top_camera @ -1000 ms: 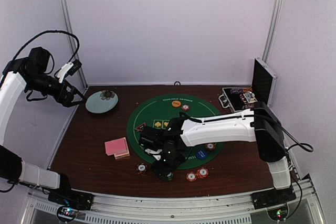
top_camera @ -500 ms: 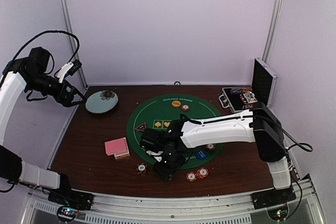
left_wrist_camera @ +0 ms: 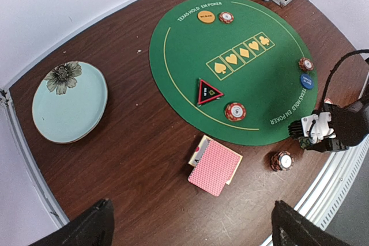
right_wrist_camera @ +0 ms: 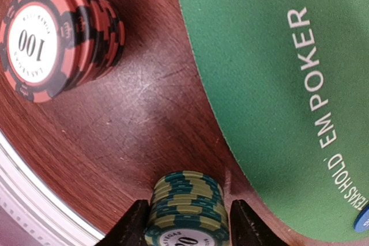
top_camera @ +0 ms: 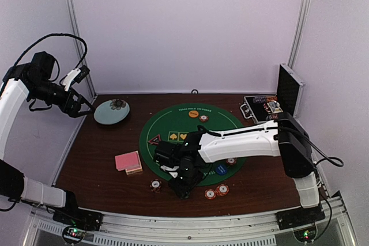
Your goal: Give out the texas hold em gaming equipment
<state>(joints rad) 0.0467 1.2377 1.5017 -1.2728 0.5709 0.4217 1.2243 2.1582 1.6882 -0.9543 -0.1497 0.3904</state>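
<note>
While the top view is hiding the fingers themselves beneath the wrist, we are seeing the right gripper (top_camera: 182, 187) hanging low over bare wood at the near rim of the green mat (top_camera: 173, 126). The pink cards (top_camera: 128, 161) are lying to its left. The left gripper (top_camera: 81, 106) is hovering well apart, beside the pale blue plate (top_camera: 111, 112), so the right arm is plainly the nearer one.

From the left wrist, we are looking down between widely spread fingers (left_wrist_camera: 104, 226) at the whole table; nothing is sitting between them.

From the right wrist, we are finding the green chip stack (right_wrist_camera: 187, 208) standing upright, its axis vertical, squarely between the fingers, which are closing on it from both flanks. It is resting on the wood just beside the mat's edge. The red chip stack (right_wrist_camera: 57, 38) is standing well apart, so we are judging a straight lift to be unobstructed.
</note>
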